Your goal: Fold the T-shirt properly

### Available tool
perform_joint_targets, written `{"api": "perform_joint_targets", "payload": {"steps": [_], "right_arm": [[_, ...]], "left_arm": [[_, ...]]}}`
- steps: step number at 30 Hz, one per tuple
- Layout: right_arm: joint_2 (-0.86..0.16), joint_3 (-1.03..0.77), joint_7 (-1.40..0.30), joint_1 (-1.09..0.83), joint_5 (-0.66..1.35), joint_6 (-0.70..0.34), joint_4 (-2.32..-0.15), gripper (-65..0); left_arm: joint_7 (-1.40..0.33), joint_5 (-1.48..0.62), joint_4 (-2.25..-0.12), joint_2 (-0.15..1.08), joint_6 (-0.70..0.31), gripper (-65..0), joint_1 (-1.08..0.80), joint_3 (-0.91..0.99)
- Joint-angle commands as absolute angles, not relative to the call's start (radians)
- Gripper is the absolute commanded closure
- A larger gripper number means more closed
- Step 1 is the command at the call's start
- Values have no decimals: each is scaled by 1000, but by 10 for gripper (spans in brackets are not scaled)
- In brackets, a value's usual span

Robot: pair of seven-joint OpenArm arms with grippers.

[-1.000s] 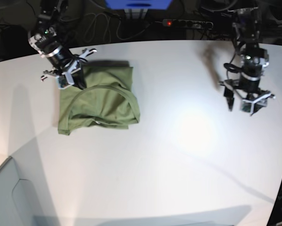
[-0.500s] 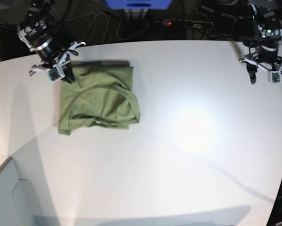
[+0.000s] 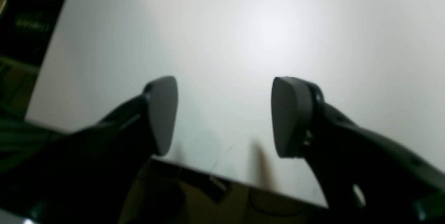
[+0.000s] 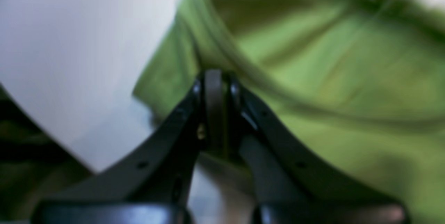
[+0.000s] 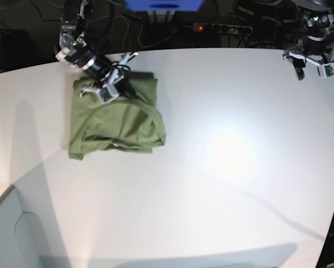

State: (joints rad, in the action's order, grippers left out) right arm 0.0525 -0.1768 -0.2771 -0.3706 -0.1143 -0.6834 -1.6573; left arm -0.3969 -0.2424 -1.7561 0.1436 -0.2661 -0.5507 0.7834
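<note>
White table [image 5: 223, 184] lying bare beneath left gripper [image 3: 222, 116], jaws standing wide. Right gripper [image 4: 215, 78] pinched closed, empty, T-shirt [image 5: 117, 123] lying folded just beneath. Soft, light, limp cloth; pinching hem edge likely best.

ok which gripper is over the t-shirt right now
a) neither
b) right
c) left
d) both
b: the right gripper, jaws shut, sits over the T-shirt at its far edge, while the left gripper, jaws open, hangs at the table's far corner, away from the cloth.
</note>
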Motion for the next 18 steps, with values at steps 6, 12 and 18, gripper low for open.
{"api": "perform_joint_targets", "payload": {"steps": [6,12,18], "right_arm": [[35,-176,-116,-407,-94,-696,-1540,0],[28,-206,-47,-469,-88,-698,-1641,0],[36,-302,-38,-510,-65,-696,-1817,0]], "left_arm": [[-375,-249,-1773,133,-262,-406,-581,809],[-375,-249,-1790,114,-263,-406,-610,809],[-375,-251,-1853,77,-263,-394,-654,808]]}}
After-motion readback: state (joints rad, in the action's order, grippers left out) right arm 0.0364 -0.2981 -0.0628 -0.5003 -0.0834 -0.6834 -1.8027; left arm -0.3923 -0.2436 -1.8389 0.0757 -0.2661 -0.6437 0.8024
